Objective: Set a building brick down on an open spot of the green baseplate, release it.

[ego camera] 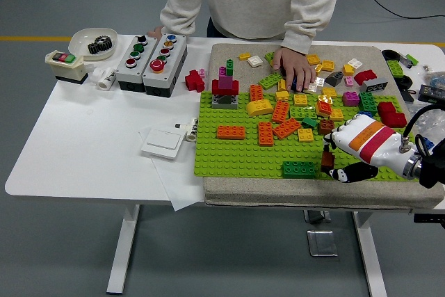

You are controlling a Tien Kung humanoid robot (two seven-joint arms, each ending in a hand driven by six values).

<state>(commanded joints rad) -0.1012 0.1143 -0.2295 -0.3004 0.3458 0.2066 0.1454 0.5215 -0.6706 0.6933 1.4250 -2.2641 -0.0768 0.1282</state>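
A: Where's the brick?
B: A small dark brown brick sits low at the near right part of the green baseplate, just right of a dark green brick. The right hand, white with an orange band, is curled over it, with black fingertips at its near side. I cannot tell whether the brick rests on the studs or is a little above them.

A: So the hand has hold of it?
B: It looks so: the fingers are bent close round the brick, touching it, not spread.

A: What else is on the plate?
B: Orange bricks in the middle, a yellow curved piece, and a small tower of red, pink and green at the far left. The baseplate lies on a beige mat on the white table.

A: And the person?
B: A person in a light grey pullover stands at the far side. One hand rests on loose bricks on the mat, the other is behind the grey push-button boxes.

A: Any writing?
B: None I can read. Left of the baseplate lies a white wall switch on a paper sheet; further left are a white bowl holding a black gear and a small switch with red and green keys.
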